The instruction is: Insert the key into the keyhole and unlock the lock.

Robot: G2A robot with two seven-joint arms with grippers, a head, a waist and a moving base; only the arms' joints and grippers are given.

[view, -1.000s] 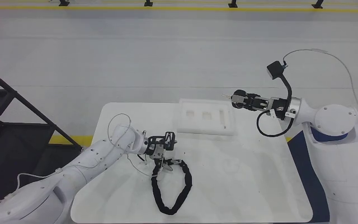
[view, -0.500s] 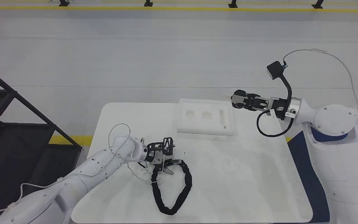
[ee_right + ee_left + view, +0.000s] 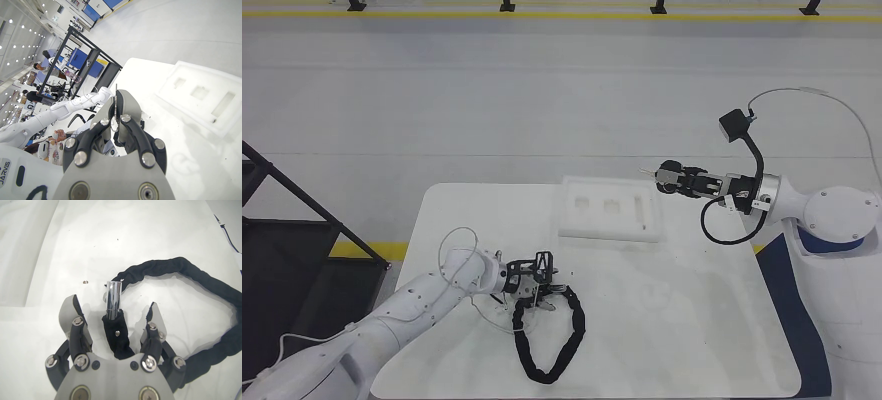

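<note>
A black fabric-covered chain lock point(image 3: 560, 345) lies in a loop on the white table point(image 3: 702, 330). Its chrome cylinder point(image 3: 113, 297) sticks out of a black sleeve point(image 3: 118, 338) and lies between the fingers of my left gripper point(image 3: 113, 307), which is open around it without touching. In the top view the left gripper point(image 3: 535, 283) is low over the lock's end. My right gripper point(image 3: 115, 98) is held in the air over the table's far edge, shut on the thin metal key point(image 3: 115, 108). From above, the right gripper point(image 3: 667, 178) points left with the key tip showing.
A white foam tray point(image 3: 610, 210) with several rectangular recesses sits at the table's far edge, between the two arms. A black metal rack point(image 3: 282, 230) stands to the left of the table. A white cable point(image 3: 227, 236) runs near the chain.
My left gripper has moved down onto the lock's cylinder end. The right arm has stayed still with the key.
</note>
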